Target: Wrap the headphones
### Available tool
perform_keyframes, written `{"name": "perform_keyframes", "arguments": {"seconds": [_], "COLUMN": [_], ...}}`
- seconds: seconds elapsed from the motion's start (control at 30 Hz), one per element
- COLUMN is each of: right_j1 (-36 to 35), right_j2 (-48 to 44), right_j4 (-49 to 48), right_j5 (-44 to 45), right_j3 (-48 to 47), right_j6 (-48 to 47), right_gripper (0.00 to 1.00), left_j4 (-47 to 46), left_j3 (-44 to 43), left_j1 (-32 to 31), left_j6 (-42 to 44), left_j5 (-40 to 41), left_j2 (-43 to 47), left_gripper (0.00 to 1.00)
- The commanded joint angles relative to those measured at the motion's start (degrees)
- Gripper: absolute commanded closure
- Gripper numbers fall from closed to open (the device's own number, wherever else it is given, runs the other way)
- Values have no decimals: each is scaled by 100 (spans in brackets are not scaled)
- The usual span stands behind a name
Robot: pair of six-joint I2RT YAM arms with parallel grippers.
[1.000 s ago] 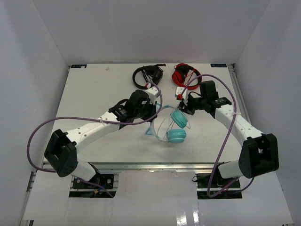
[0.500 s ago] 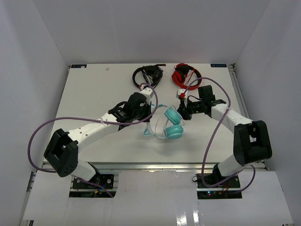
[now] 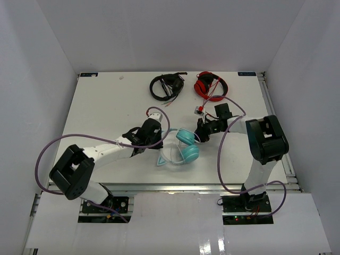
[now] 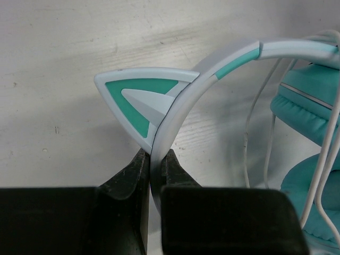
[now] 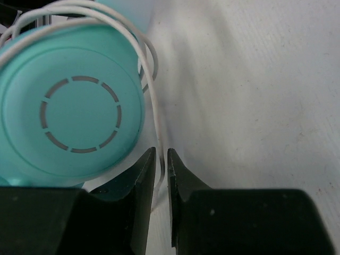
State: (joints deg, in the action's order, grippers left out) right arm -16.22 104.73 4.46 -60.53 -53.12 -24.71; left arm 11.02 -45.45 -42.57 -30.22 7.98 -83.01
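The teal headphones (image 3: 183,150) are held just above the white table near its front middle, with the pale headband (image 4: 228,58) and a cat-ear point (image 4: 141,98) in the left wrist view. My left gripper (image 4: 155,156) is shut on the headband just below the cat ear; in the top view it (image 3: 159,142) is at the headphones' left side. My right gripper (image 5: 161,154) is slightly open around the thin white cable (image 5: 155,114), which runs round the round ear cup (image 5: 71,101). In the top view it (image 3: 200,135) is just right of the cups.
Black headphones (image 3: 166,86) and red headphones (image 3: 210,85) lie at the table's far edge. Purple arm cables loop over the table by each arm. White walls close in the left, back and right sides.
Both grippers and the teal headphones have moved left and toward the near edge. The right arm has folded in closer to its base; the left hold stays as it was.
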Motion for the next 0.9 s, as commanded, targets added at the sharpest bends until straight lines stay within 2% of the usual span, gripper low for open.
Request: {"name": "perform_keyframes", "arguments": {"seconds": [0.0, 0.07, 0.17, 0.53, 0.57, 0.67, 0.77, 0.87], "right_j1": [-31, -31, 8, 551, 581, 663, 709, 739], "right_j2": [353, 441, 330, -679, -841, -1387, -2077, -2720], "right_j4": [-176, -173, -144, 69, 149, 433, 696, 916], "right_j5": [29, 102, 340, 1321, 1446, 1895, 2167, 2424], "right_j3": [-479, -540, -556, -206, -168, -57, 76, 205], "right_j6": [495, 572, 706, 930, 883, 696, 407, 101], "right_gripper": [77, 75, 59, 48, 46, 41, 37, 31], "left_j4": [-618, -627, -409, 398, 465, 671, 785, 803], "left_j3": [-255, -348, -582, -1505, -1580, -1741, -1820, -1786], "left_j1": [239, 352, 512, 865, 883, 908, 908, 908], "left_j6": [-417, -458, -587, -849, -836, -758, -595, -382], "left_j5": [14, -75, -59, 165, 171, 174, 98, -124], "left_j2": [-120, -282, -593, -1483, -1518, -1574, -1458, -1070], "left_gripper": [100, 100, 100, 100, 97, 80, 54, 36]}}
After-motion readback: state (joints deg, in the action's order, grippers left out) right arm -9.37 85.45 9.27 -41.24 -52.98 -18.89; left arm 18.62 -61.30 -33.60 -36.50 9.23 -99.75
